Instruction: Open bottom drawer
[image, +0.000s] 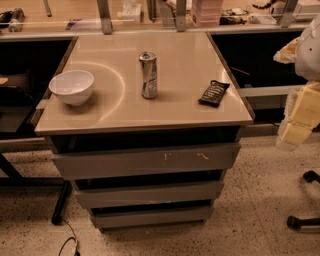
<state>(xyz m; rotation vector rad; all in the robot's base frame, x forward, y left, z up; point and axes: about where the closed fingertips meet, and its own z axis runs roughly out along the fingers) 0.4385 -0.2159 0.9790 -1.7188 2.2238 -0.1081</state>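
A speckled terrazzo floor of pale stone chips spreads out under warm, dim light. A thin black cable lies on it at lower left, near the foot of a dark slanted metal table leg. Behind runs a long pale wooden workbench with grey metal uprights, the space below it in deep shadow.

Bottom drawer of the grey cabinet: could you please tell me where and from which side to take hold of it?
The plain grey handleless bottom drawer has no pull, so its front's top edge is probably best: a dark gap runs above it, under the middle drawer front. Come from the front, low, at mid-width. The gripper is at the view's right edge, far from it.
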